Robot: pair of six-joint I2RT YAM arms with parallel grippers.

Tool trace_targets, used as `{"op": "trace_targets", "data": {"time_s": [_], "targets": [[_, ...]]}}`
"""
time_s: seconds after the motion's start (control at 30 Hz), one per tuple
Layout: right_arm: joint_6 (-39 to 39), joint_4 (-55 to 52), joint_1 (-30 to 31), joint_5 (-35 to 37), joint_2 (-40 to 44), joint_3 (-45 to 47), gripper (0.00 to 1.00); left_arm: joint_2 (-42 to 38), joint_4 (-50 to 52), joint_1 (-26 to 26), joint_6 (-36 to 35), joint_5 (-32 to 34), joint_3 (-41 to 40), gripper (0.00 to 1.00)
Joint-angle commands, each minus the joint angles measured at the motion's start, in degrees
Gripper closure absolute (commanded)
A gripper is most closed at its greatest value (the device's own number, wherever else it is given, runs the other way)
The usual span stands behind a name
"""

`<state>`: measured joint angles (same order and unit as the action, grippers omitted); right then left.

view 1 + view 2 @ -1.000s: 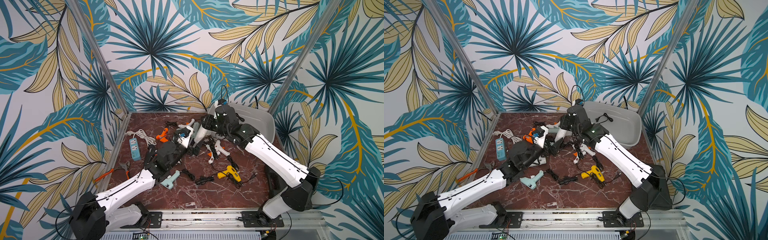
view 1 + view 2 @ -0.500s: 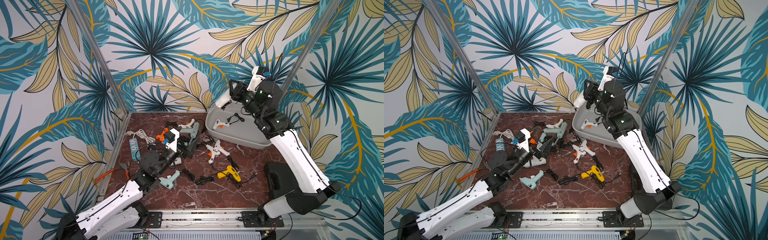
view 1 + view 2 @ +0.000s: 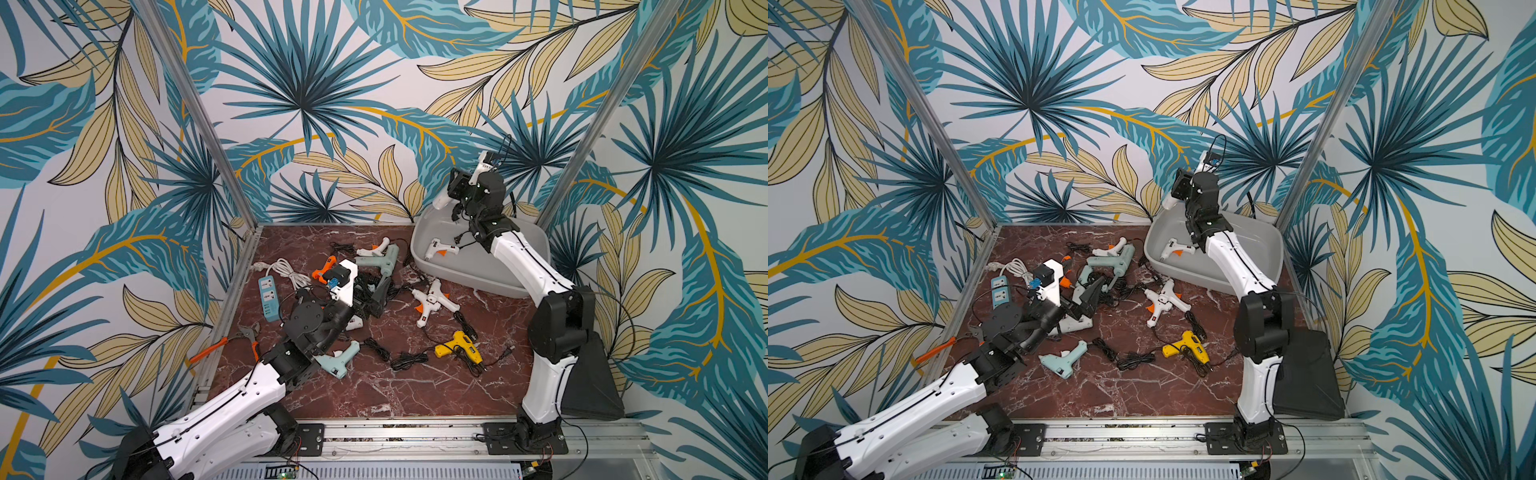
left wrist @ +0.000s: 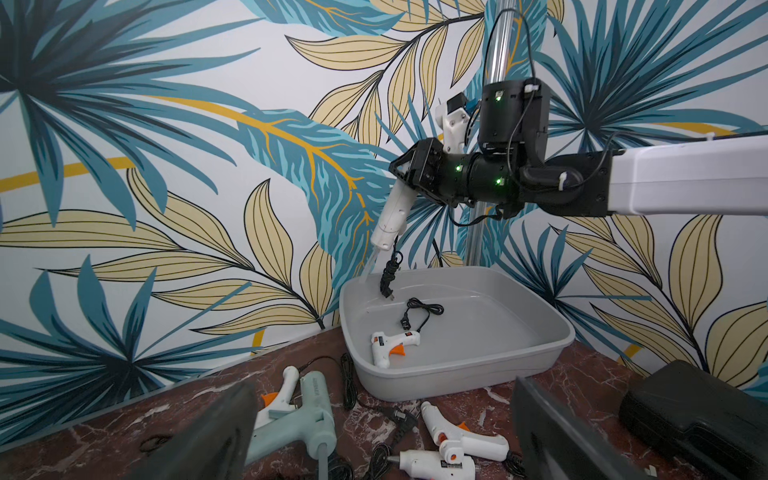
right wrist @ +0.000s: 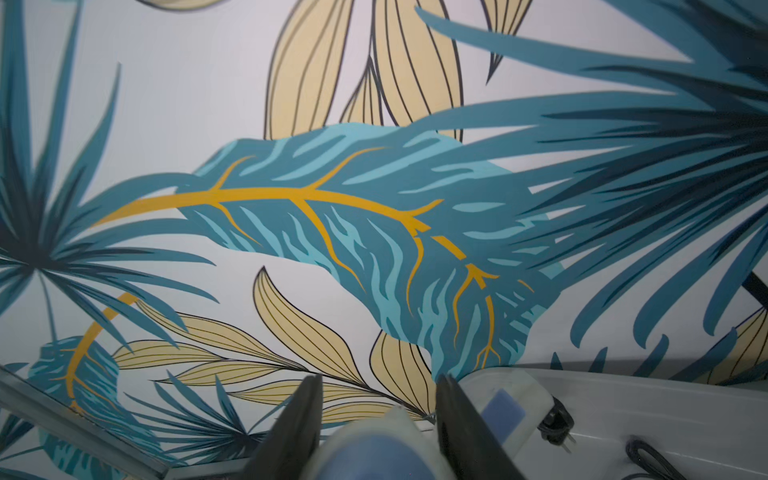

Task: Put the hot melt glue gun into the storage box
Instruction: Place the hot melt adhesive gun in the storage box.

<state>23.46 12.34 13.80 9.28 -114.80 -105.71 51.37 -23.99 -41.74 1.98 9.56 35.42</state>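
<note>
Left wrist view shows the right claw pinched narrow on a white hot melt glue gun, high over the far left corner of the storage box, its cord dangling into it. Another white gun lies in the box. Left claw gapes wide, high over tangled guns on the worktop.

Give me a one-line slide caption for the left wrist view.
Right gripper holds a white glue gun above the grey storage box at its far corner; another glue gun already lies inside.
</note>
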Motion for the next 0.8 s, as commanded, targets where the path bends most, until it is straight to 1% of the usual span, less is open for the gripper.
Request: {"op": "trace_targets", "data": {"time_s": [0.0,0.1,0.2,0.3,0.37,0.5,0.77], "targets": [[-1.48,9.55,-0.48,-1.78,-2.25,-4.49,1.0,-0.74,1.28,0.57,0.27,2.07,-1.29,0.0],[-0.17,9.85,-1.12,-1.8,-4.94,-4.23,1.0,-0.51,0.47,0.95,1.13,2.8,-2.55,0.0],[2.31,11.46,-2.2,-1.41,-6.03,-1.16,1.0,-0.16,-0.26,1.63,2.16,2.69,-3.33,0.0],[5.22,13.65,-3.36,-1.55,-6.54,2.96,1.0,0.08,-0.45,1.86,2.44,2.13,-3.34,0.0],[8.49,15.41,-4.32,-1.83,-6.69,6.53,1.0,0.07,-0.62,2.0,2.51,2.11,-3.3,0.0],[13.69,21.46,-5.15,-1.95,-6.07,14.74,1.0,-0.14,-0.38,2.22,2.46,2.13,-3.09,0.0],[19.9,27.56,-5.36,-2.03,-7.14,23.53,1.0,-0.23,-1.19,2.52,2.16,2.2,-3.78,0.0]]}}
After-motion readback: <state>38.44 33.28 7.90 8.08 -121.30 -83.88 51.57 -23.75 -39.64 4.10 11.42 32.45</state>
